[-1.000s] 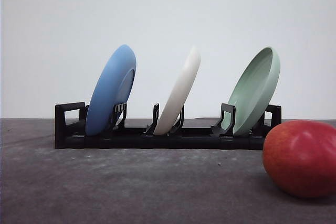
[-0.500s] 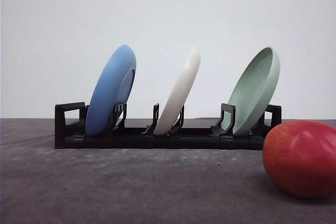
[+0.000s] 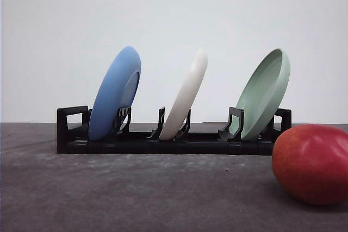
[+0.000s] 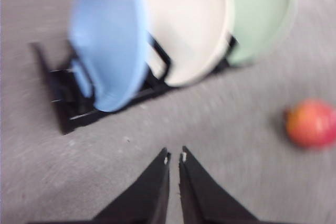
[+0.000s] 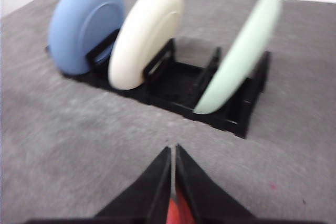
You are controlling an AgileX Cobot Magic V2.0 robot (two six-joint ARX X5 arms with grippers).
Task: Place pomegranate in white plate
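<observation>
Grey desk point(image 3: 136, 194), wide and flat, under everything. Near the back edge of the desk, a long black rack point(image 3: 174, 139) with three plates standing on edge in its slots, all leaning the same way. At the left end of the rack, a blue plate point(image 3: 114, 93). In the middle slot, the white plate point(image 3: 186, 95), upright and tilted, not touching the other two. At the right end, a green plate point(image 3: 265, 93).

Toward the front right corner of the desk, the pomegranate point(image 3: 311, 164), red with a yellow blush, sitting on the desk in front of the rack's right end, near the green plate and well apart from the white plate. From the left wrist view, seen blurry off to the side of the rack as a small red ball point(image 4: 313, 124).

Left gripper point(image 4: 174, 157) up above the desk in front of the rack, its two dark fingers nearly together with just a thin slit between, holding nothing. Right gripper point(image 5: 172, 153) also above the desk in front of the rack, fingers pressed almost together, nothing between the tips. Just below those fingers, a bit of red peeking through; cannot tell for sure what.
</observation>
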